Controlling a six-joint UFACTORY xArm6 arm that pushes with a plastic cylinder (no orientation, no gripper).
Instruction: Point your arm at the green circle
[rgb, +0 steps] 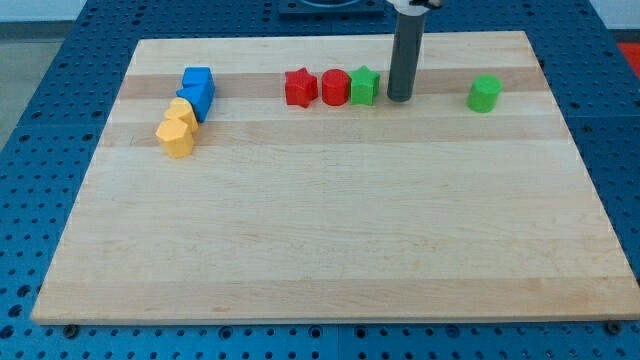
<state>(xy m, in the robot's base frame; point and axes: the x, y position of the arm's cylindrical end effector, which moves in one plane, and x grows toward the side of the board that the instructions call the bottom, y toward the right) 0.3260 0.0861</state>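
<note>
The green circle (484, 93) is a short green cylinder near the view's top right of the wooden board (330, 240). My tip (399, 98) touches down at the top centre, well to the left of the green circle and just right of a green star (364, 86). A red circle (335, 87) and a red star (300, 87) continue that row to the left, all close together.
At the view's top left a blue cube (198, 79) and a blue block (197, 99) sit above two yellow blocks (177, 130), one heart-like. The board lies on a blue perforated table (40, 120).
</note>
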